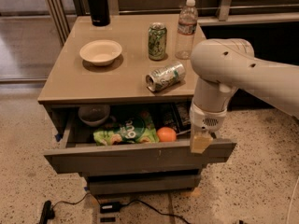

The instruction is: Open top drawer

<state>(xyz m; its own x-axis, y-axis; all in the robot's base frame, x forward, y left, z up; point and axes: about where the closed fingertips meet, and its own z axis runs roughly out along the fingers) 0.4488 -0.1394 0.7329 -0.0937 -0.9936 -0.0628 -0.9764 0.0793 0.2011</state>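
Wide grey top drawer (140, 158) of the tan side cabinet (70, 85) stands pulled well out. Its flat front panel sits forward of the cabinet top and the inside is open to view. White robot arm (233, 69) comes in from the right and bends down toward the drawer's right end. Tan-tipped gripper (201, 143) sits at the top edge of the drawer front near the right corner, at the lip. It is closed. Cannot tell whether it has hold of the panel.

Inside the drawer:
- grey bowl (93, 114) at back left
- green snack bag (124, 134) in the middle
- round orange fruit (166, 134) just right of the bag
- dark packets (175, 115) behind the fruit

On the cabinet top:
- cream shallow bowl (100, 52) at left
- black flask (98, 3) at the back edge
- upright green drink can (157, 41)
- clear plastic water bottle (187, 29) just right of the upright can
- green-and-silver can on its side (165, 76) near the front edge

Narrower grey lower drawer front (140, 183) sits set back under the top one. Black cable (135, 204) lies on the speckled floor (252, 190) below.
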